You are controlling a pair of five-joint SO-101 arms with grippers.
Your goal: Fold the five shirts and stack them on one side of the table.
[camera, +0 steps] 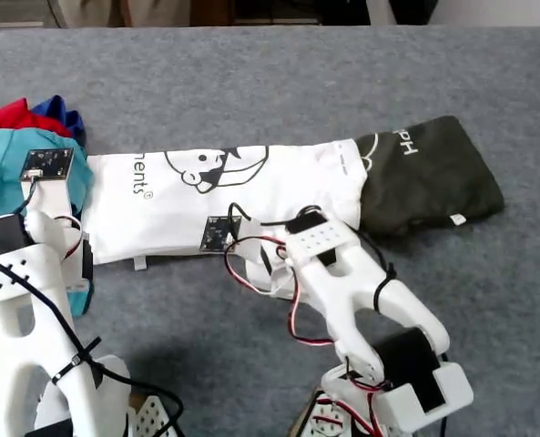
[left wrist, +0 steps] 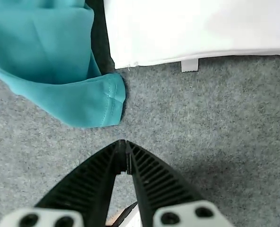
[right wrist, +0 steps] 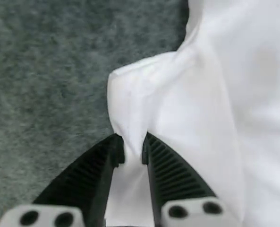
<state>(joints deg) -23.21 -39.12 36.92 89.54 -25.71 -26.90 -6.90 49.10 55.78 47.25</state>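
White shirt (camera: 251, 196) stretched across mid table (camera: 342, 73), dark shirt (camera: 429, 177) at its end | my right gripper (right wrist: 132, 149) nipping its near edge | my left gripper (left wrist: 125, 158) clenched, empty, by teal shirt (left wrist: 50, 56) | step: folding it | next: I'd carry edge over, needs firm pinch

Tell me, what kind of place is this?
Probably a robot lab: a left arm and right arm stand at a grey carpeted table, with a white shirt and teal shirt laid out.
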